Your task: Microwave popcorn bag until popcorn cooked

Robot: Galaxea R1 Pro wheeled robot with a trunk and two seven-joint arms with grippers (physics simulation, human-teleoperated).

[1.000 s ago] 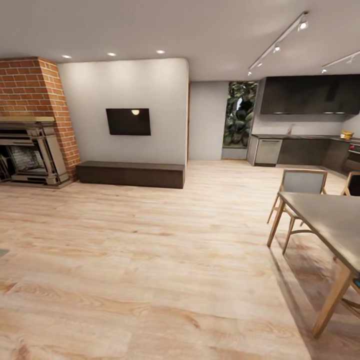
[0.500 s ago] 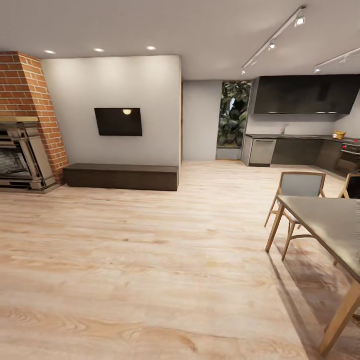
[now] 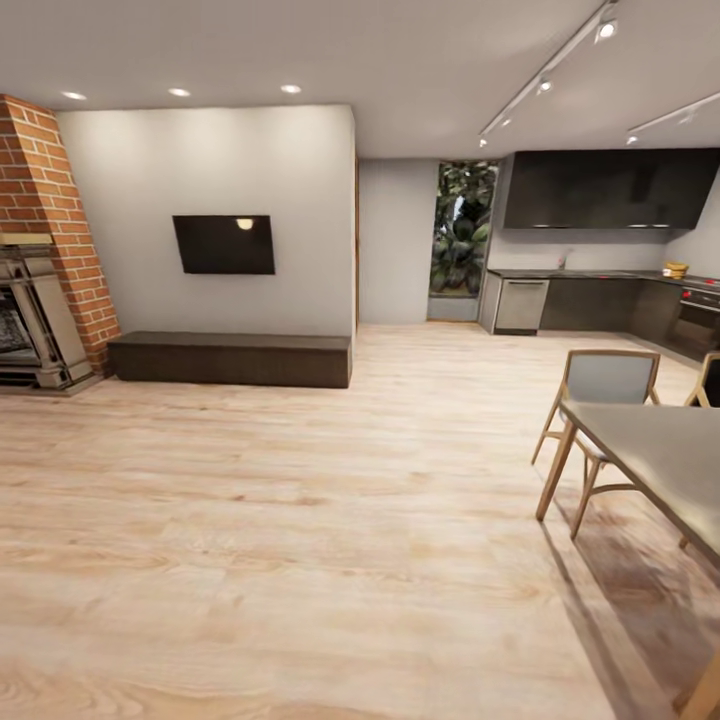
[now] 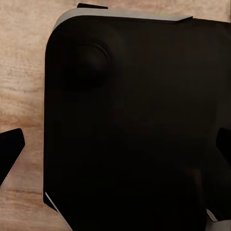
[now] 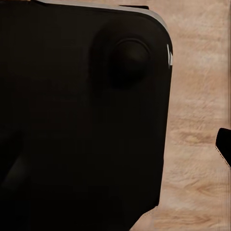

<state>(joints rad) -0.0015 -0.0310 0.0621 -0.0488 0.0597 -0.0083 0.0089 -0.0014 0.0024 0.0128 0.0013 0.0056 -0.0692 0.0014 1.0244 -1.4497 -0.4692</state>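
Arms hang over the robot's black base (image 4: pixel 134 125); gripper states cannot be told.

No text, label, brand, number or sign can be read in any of the views. The dark screen (image 3: pixel 224 244) on the white wall is blank apart from a small reflected light. The kitchen (image 3: pixel 600 260) at the far right is too distant and blurred to show lettering; the red spots on its oven front (image 3: pixel 698 322) may be knobs or a display, but cannot be read.
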